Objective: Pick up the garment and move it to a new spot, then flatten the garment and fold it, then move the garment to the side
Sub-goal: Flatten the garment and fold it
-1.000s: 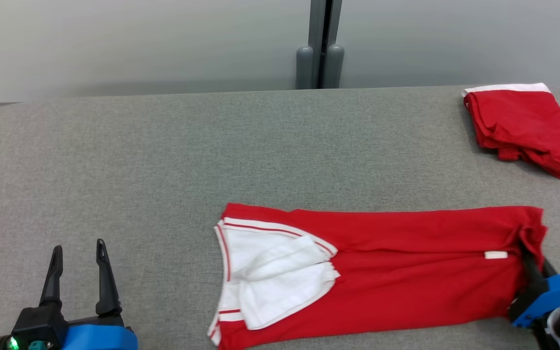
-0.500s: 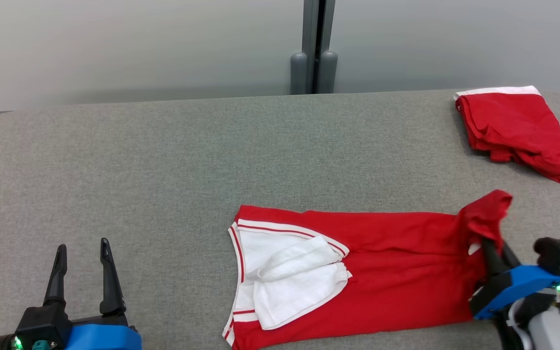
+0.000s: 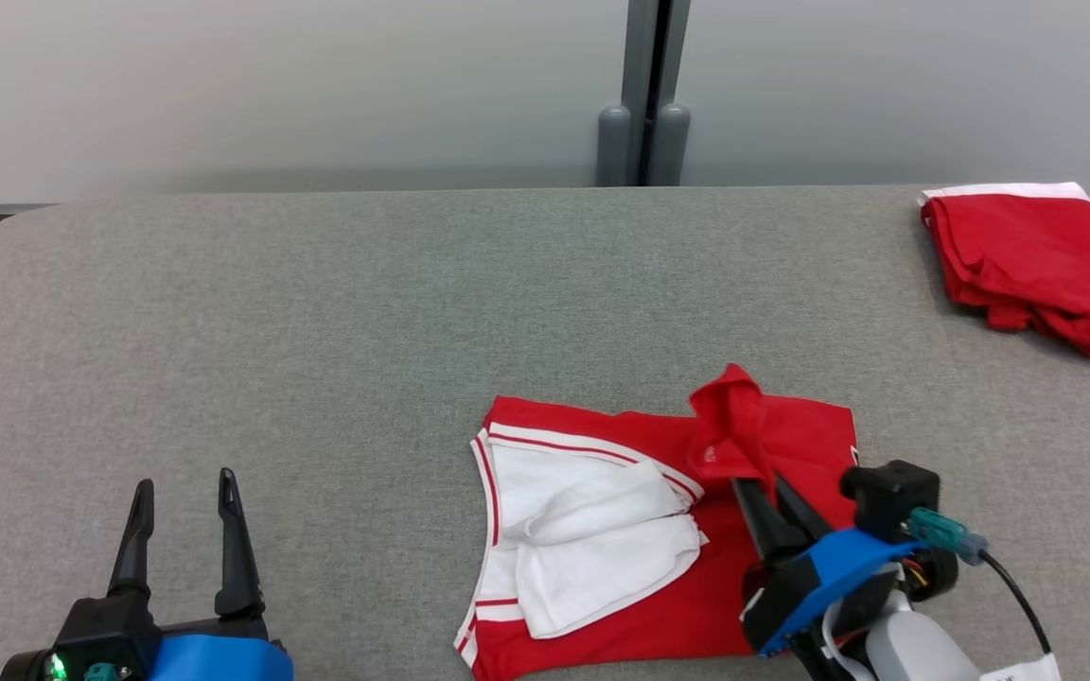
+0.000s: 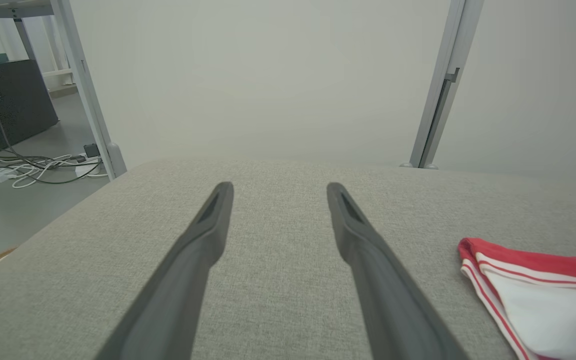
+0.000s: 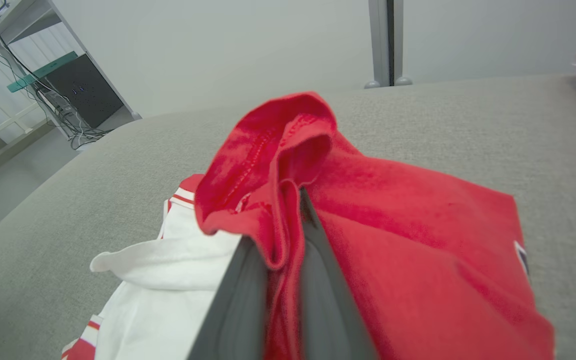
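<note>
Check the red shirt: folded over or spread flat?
Mid-fold: right claw holds the red shirt by its hem, raised over its middle, not laid flat.

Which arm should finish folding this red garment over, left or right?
Right. The right gripper is shut on the red garment, lifting its edge. The left gripper stands open over the table, apart from the cloth.

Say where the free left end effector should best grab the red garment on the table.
Probably the striped white edge of the garment, approached from the robot's left: it lies flat, uncovered, facing the open left end effector. The right end effector pinches the folded-over red end.
</note>
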Controlling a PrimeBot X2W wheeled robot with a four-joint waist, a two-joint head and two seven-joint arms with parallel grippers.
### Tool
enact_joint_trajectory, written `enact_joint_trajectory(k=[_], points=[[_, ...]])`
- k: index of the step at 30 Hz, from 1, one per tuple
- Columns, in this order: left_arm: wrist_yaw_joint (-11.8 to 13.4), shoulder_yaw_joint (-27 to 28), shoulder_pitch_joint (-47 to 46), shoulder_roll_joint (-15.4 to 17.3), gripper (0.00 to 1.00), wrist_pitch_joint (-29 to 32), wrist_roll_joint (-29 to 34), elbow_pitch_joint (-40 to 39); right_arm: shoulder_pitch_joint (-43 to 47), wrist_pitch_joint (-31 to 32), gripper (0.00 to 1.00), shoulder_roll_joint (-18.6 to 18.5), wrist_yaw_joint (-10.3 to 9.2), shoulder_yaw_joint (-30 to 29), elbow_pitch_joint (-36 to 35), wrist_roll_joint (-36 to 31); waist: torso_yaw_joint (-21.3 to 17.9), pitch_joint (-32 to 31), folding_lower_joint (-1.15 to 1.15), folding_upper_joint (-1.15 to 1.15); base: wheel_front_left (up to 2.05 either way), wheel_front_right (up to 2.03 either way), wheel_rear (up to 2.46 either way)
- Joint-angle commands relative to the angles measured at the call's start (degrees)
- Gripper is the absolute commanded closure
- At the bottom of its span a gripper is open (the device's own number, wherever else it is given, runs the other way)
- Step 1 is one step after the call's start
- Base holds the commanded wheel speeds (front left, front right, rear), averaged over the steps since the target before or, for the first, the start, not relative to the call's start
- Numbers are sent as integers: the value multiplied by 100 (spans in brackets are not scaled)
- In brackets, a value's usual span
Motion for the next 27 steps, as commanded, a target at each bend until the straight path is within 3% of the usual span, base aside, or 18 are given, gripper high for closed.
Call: enact_joint_trajectory(k=[1, 18, 19, 21, 27], points=[[-12, -41, -85, -6, 0, -22, -9, 19, -141, 15, 100, 41, 1, 161, -25, 77, 57, 17, 0, -1, 0, 0, 0], [25, -364, -344, -6, 0, -22, -136, 168, -854, -381, 100, 64, 1, 1664, 549, 1167, 496, 155, 0, -1, 0, 0, 0], [30, -370, -355, -6, 0, -22, -146, 173, -901, -416, 88, 65, 1, 1725, 631, 1212, 505, 159, 0, -1, 0, 0, 0], [34, -378, -363, -6, 0, -22, -148, 179, -983, -459, 0, 66, 1, 1877, 774, 1305, 510, 164, 0, -1, 0, 0, 0], [20, -337, -327, -8, 0, -22, -152, 193, -1119, -668, 0, 59, 1, 2047, 977, 1354, 381, 143, 0, -1, 0, 0, 0]])
